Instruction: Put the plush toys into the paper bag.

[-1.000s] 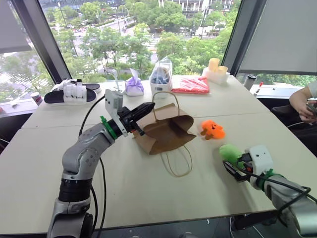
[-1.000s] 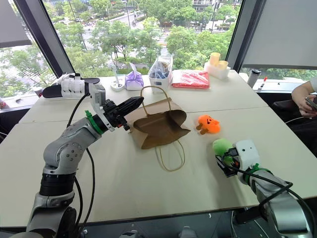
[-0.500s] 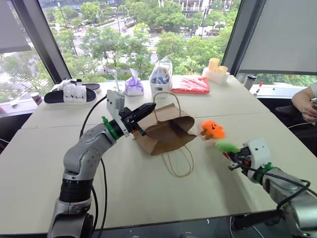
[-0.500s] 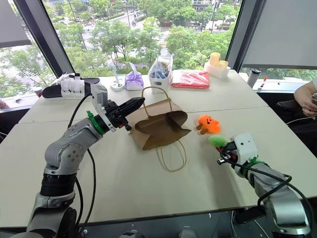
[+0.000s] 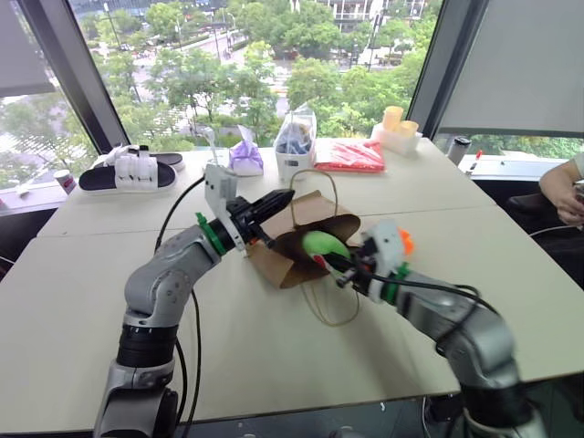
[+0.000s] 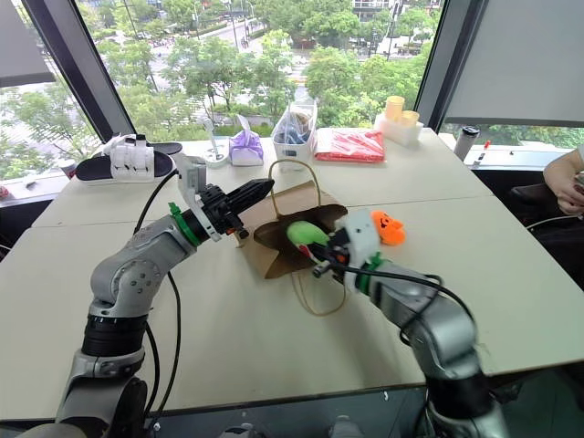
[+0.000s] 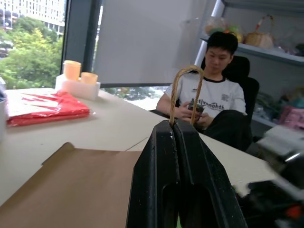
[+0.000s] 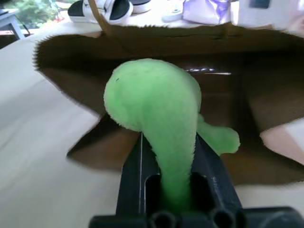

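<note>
The brown paper bag (image 5: 276, 264) lies on its side on the table, its mouth facing my right arm. My left gripper (image 5: 279, 198) is shut on the bag's upper handle and holds the mouth up. The tan cord handle (image 7: 184, 93) loops up past its fingertips. My right gripper (image 5: 339, 265) is shut on the lime green plush toy (image 8: 156, 102), which hangs right at the bag's mouth. The orange plush toy (image 6: 387, 226) lies on the table behind my right wrist, partly hidden by it.
Along the far edge by the window stand a purple tissue pack (image 5: 245, 157), a clear bag of blue items (image 5: 294, 141), a red packet (image 5: 351, 155), yellow cups (image 5: 397, 128) and black-and-white slippers (image 5: 128, 171). A person (image 7: 213, 90) sits past the table's right side.
My right gripper shut on the green toy, lifted it off the table and carried it left to the bag's mouth. The left gripper kept its hold on the bag.
</note>
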